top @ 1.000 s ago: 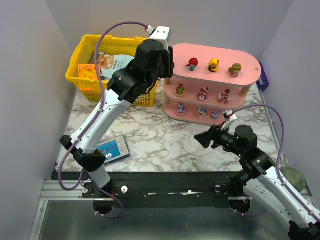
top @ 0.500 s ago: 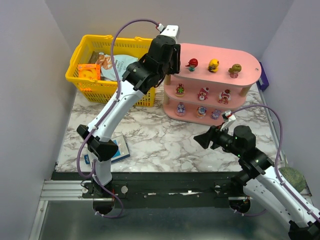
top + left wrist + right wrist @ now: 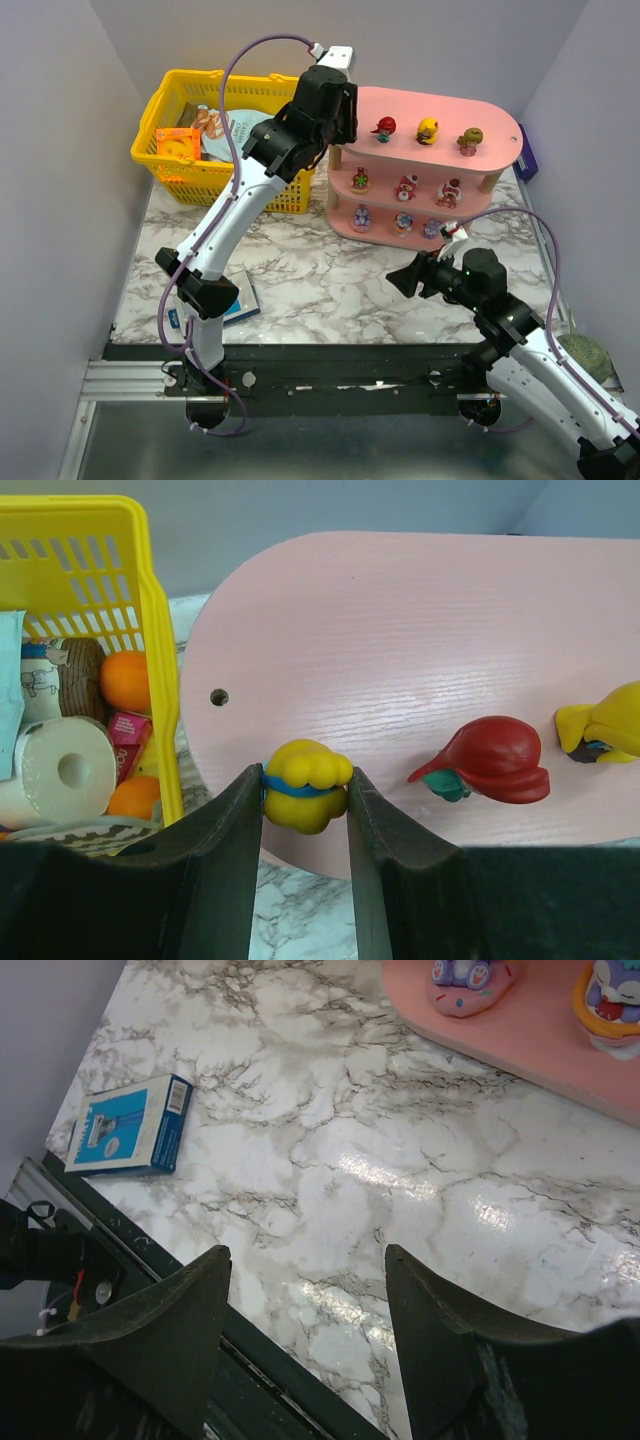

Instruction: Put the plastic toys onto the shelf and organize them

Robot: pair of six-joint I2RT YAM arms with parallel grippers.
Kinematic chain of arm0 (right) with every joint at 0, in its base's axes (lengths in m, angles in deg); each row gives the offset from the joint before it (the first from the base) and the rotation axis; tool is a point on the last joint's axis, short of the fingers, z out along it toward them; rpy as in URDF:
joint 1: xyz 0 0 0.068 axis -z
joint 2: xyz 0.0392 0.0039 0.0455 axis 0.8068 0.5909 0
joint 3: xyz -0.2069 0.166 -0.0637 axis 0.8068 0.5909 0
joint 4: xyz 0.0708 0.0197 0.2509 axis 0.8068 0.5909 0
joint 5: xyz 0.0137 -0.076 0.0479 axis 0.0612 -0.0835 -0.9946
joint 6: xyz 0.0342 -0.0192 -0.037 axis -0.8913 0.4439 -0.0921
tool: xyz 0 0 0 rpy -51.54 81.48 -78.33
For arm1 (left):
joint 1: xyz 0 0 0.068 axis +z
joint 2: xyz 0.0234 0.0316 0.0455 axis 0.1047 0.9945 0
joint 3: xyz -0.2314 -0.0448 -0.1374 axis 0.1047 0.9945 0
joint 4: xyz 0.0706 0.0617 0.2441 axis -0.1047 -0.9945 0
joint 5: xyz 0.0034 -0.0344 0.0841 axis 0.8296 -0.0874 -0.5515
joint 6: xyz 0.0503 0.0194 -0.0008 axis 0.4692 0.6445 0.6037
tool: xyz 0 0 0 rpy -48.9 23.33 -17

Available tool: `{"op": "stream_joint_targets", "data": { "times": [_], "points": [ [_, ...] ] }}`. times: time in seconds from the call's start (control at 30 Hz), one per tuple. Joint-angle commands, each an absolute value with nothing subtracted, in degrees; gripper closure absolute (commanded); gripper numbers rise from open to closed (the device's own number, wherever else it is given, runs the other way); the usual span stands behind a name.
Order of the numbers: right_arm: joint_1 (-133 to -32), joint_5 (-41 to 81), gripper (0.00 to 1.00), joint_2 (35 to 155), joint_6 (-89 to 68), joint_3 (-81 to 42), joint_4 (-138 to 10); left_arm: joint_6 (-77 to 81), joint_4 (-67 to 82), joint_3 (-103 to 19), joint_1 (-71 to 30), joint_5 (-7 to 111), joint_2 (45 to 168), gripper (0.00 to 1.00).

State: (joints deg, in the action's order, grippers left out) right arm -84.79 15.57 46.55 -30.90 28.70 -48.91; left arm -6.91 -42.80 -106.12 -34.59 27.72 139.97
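Note:
The pink three-tier shelf stands at the back right, with small plastic toys on every tier. On its top tier are a red toy, a yellow toy and an olive one. My left gripper is shut on a yellow toy with a blue band, held over the left end of the top tier, left of the red toy. My right gripper hangs open and empty over the marble tabletop in front of the shelf.
A yellow mesh basket of snack packets stands left of the shelf, close to my left arm. A flat blue box lies at the front left. A dark rail runs along the near table edge.
My left arm has moved slightly right at the shelf's left end, carrying the yellow toy. The right arm has barely moved.

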Motion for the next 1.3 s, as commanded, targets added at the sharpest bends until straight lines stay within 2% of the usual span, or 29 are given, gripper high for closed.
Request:
{"op": "stream_joint_targets", "data": {
  "times": [0.0, 0.3, 0.57, 0.73, 0.97, 1.27],
  "points": [
    [-84.5, 15.9, 0.29, 46.6, -29.9, 29.1, -50.1, -6.0, -43.7, -108.7, -34.3, 29.5, 142.3, 0.77],
    [-84.5, 15.9, 0.29, 46.4, -29.7, 29.5, -50.2, -5.5, -42.9, -109.4, -33.8, 29.4, 143.3, 0.74],
    [-84.5, 16.2, 0.29, 46.8, -29.6, 29.4, -50.2, -4.6, -42.6, -109.9, -33.7, 29.7, 144.3, 0.60],
    [-84.4, 16.1, 0.29, 47.2, -29.5, 29.3, -50.2, -4.4, -42.3, -109.9, -33.7, 29.8, 144.3, 0.57],
    [-84.5, 16.1, 0.29, 47.1, -29.6, 29.3, -50.2, -3.9, -42.0, -110.4, -33.7, 29.8, 144.2, 0.46],
    [-84.5, 15.8, 0.28, 47.3, -30.0, 29.2, -50.6, -3.2, -41.4, -111.4, -33.8, 29.9, 144.0, 0.38]
  ]
}}
